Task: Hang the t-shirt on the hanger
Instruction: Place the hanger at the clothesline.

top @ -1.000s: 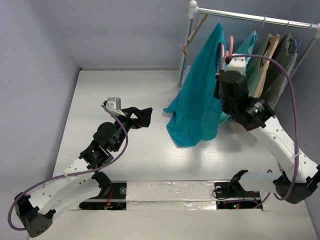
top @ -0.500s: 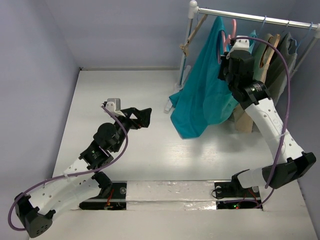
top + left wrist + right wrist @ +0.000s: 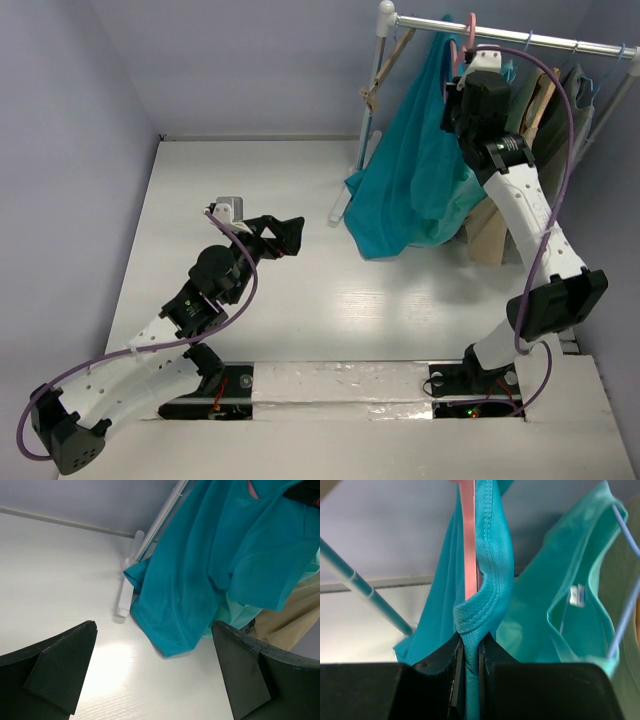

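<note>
Two arms, two end effectors, one rail, four garments.

Far left: left end effector [image 3: 292, 235], fingers [image 3: 55, 670] spread wide, gripping nothing, poised above the table [image 3: 250, 170], well apart from the rack.

Centre: one wooden hanger [image 3: 385, 70], dangling near the rail's left end, beside the upright post.

Right of centre: one t-shirt [image 3: 410, 180], hanging in long folds from rail [image 3: 540, 40] height down toward the table; contact between hem and table not discernible.

At the collar: one hanger [image 3: 469, 540], pink, its bar running alongside the folded collar edge, hook up near the rail; whether hooked over it cannot be told. Right end effector [image 3: 468, 652] raised high, clenched on the t-shirt collar with the pink bar pinched in the same grip.

Further right: one mint garment [image 3: 550, 615] on one blue hanger [image 3: 625, 615], just beside the t-shirt; then one tan garment [image 3: 490, 235] and one olive garment [image 3: 560, 120].
</note>
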